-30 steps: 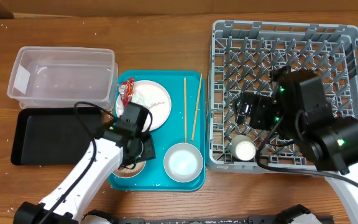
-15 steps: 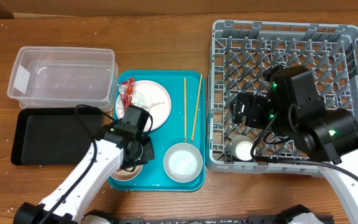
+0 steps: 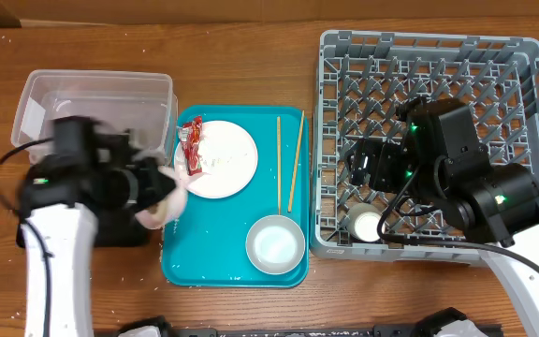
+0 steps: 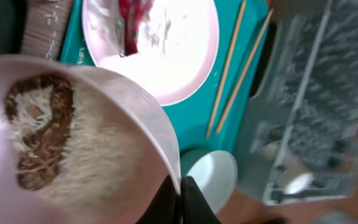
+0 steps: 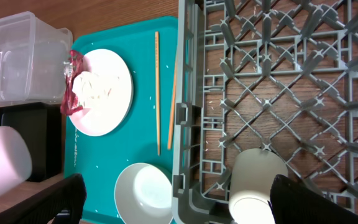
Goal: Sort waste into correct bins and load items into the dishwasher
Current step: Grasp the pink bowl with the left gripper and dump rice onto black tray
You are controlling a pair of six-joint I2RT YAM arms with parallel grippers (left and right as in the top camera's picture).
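Note:
My left gripper (image 4: 180, 200) is shut on the rim of the pink bowl (image 4: 98, 143), which holds a brown food scrap (image 4: 39, 134) and rice. From overhead the pink bowl (image 3: 164, 202) hangs tilted over the seam between the teal tray (image 3: 223, 267) and the black tray (image 3: 120, 229). On the plate (image 3: 221, 161) lie rice grains, with the red wrapper (image 3: 191, 145) at its left rim. Two chopsticks (image 3: 279, 173) and the white bowl (image 3: 275, 243) rest on the teal tray. My right gripper (image 5: 182, 205) stands open above the grey rack (image 3: 438, 56), near the white cup (image 5: 257, 180) that lies in it.
The clear tub (image 3: 96, 110) stands behind the black tray at the far left. My left arm (image 3: 59, 234) covers much of the black tray. The right arm's bulk (image 3: 475, 187) hangs over the rack's front right. Rice grains dot the wooden table.
My left gripper shut on the pink bowl's rim, lifted it off the teal tray and swung it left towards the black tray. The right arm shifted slightly left, then stayed.

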